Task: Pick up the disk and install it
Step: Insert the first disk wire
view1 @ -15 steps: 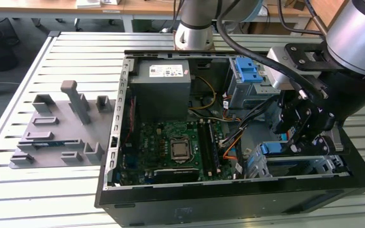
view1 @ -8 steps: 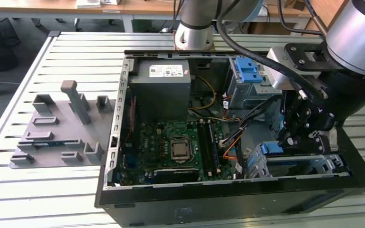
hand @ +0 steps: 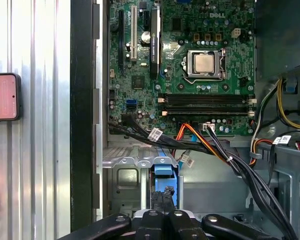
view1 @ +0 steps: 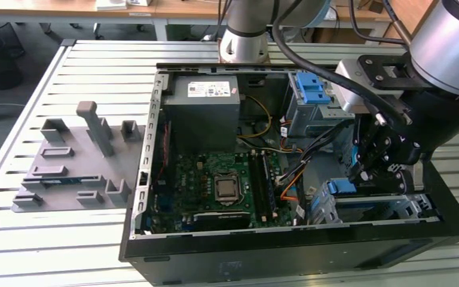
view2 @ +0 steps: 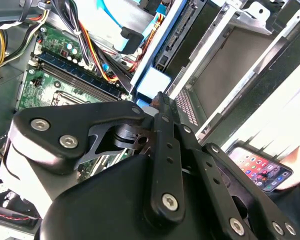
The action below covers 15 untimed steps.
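the hand (view1: 377, 179) hangs low inside the open computer case (view1: 293, 257), at the corner on the exterior view's right nearest the camera, and its dark fingers (hand: 162, 200) are drawn together on the blue-framed edge of the disk (hand: 165, 175), which stands on edge in the metal drive cage (hand: 125, 185). in the second wrist view the same fingers (view2: 162, 107) meet at the pale blue end of the disk (view2: 152, 82), just beside the cage wall. in the exterior view the disk's blue edge (view1: 349, 186) shows right under the hand, down in the cage. black, orange and yellow cables (hand: 210, 145) run across just beside the cage, between it and the green motherboard (view1: 213, 185). further back in the case sits a grey power supply (view1: 205, 113), with a blue latch (view1: 313, 89) on an upper bay. a grey fixture (view1: 74, 161) rests on the slatted metal worktop (view1: 22, 239), well apart from the case. a phone (hand: 4, 97) lies on the worktop beside the case.
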Tool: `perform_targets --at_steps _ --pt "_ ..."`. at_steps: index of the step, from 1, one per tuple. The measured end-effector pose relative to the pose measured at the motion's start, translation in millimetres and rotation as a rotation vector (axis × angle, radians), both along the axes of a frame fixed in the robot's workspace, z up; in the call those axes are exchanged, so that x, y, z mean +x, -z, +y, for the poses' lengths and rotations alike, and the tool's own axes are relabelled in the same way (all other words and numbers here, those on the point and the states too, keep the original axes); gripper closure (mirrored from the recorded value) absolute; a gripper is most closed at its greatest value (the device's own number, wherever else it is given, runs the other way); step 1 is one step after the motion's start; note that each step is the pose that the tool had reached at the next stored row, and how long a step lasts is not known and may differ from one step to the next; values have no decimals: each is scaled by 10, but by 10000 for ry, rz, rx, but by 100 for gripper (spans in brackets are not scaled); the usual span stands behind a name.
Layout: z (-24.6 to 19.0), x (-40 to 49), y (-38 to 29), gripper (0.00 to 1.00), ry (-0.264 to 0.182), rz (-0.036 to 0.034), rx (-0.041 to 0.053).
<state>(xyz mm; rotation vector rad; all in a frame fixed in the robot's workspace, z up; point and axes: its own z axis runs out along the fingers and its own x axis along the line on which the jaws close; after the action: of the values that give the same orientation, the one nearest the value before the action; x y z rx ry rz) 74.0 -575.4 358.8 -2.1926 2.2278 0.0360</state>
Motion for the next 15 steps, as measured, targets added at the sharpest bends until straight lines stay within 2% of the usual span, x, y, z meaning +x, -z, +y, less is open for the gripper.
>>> perform_targets --at_steps 11,15 --pt "0 5 4 89 0 0 1" --pt "0 73 8 89 0 0 0"
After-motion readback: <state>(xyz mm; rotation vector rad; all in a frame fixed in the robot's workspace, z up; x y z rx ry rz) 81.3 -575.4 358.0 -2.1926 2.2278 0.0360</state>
